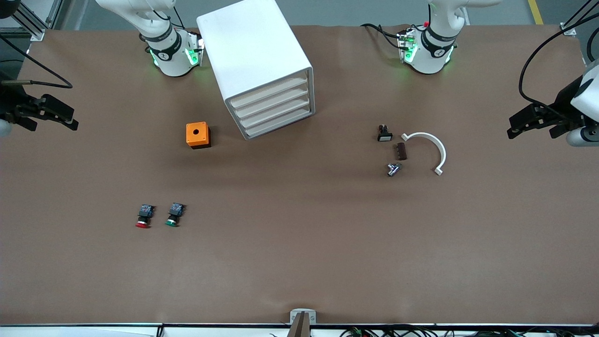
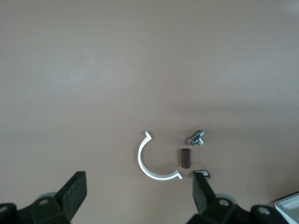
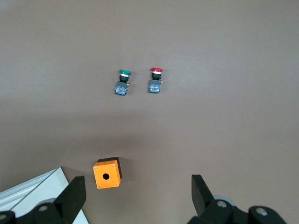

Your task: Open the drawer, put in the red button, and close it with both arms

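Right gripper (image 1: 56, 114): fingers (image 3: 72, 196) spread, empty, hovering at the right arm's end of the surface (image 1: 299, 262). Waiting.

Left gripper (image 1: 531, 122): fingers (image 2: 74, 191) spread, empty, hovering at the left arm's end. Waiting.

Drawer (image 1: 270, 92): top of four in the white cabinet (image 1: 252, 51), shut, front angled toward the front camera.

Red button (image 1: 144, 216): on the surface toward the right arm's end, nearer the front camera than the orange box (image 1: 198, 135), just beside the green button (image 1: 174, 214). Long axis runs cap-first toward the camera. Right arm judged nearer to it; the drawer lies between the two arms.

Clip (image 1: 428, 150), small parts: toward the left arm's end.
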